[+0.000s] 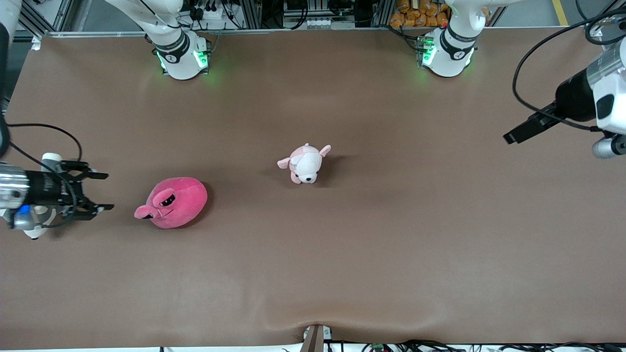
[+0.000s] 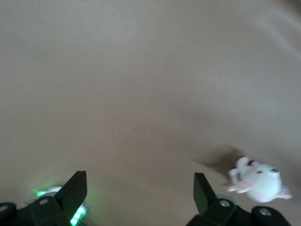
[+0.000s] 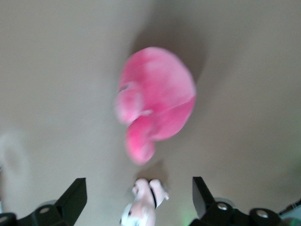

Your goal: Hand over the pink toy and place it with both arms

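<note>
Pink toy (image 1: 175,202): big round hot-pink plush blob w/ a lighter pink patch on top, small black-tipped beak and black eye marks, lying on the table (image 1: 342,254) toward the right arm's end, face turned to that end. It sits free, nothing touching it, well apart from the puppy (image 1: 304,164) and a bit nearer the front camera than it. In the right wrist view the toy (image 3: 157,103) shows whole and blurred, head and beak toward the bottom of the view.
</note>
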Available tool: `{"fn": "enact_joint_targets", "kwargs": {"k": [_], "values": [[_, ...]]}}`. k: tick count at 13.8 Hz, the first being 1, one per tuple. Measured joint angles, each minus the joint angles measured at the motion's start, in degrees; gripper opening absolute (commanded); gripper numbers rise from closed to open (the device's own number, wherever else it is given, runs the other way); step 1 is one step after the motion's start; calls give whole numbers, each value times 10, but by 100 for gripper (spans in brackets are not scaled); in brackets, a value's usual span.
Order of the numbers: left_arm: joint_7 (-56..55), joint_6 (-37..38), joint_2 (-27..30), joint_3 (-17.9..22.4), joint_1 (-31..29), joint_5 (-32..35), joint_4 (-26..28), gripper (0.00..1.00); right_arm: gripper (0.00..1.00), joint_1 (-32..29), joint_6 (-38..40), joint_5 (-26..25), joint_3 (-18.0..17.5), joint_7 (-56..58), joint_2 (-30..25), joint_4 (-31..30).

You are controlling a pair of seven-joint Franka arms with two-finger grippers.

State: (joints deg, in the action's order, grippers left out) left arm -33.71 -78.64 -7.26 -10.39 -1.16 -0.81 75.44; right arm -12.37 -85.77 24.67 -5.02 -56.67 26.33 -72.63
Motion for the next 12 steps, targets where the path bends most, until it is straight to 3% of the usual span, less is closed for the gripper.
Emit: {"fn": "enact_joint_targets", "kwargs": {"k": [2, 4, 7, 9, 12], "values": [[96, -8, 37, 20, 4, 6, 45, 100, 100, 29, 35, -4, -8, 0, -8, 64], [153, -29, 91, 30, -5, 6, 111, 100, 100, 74, 68, -52, -12, 24, -18, 101], [186, -65, 178, 31, -7, 6, 210, 100, 100, 133, 116, -131, -13, 186, -46, 116], [219, -69, 205, 30, -7, 7, 238, 100, 100, 139, 157, -174, -13, 317, -77, 121], [231, -71, 202, 30, -7, 9, 237, 100, 100, 136, 204, -235, -7, 480, -145, 114]]}}
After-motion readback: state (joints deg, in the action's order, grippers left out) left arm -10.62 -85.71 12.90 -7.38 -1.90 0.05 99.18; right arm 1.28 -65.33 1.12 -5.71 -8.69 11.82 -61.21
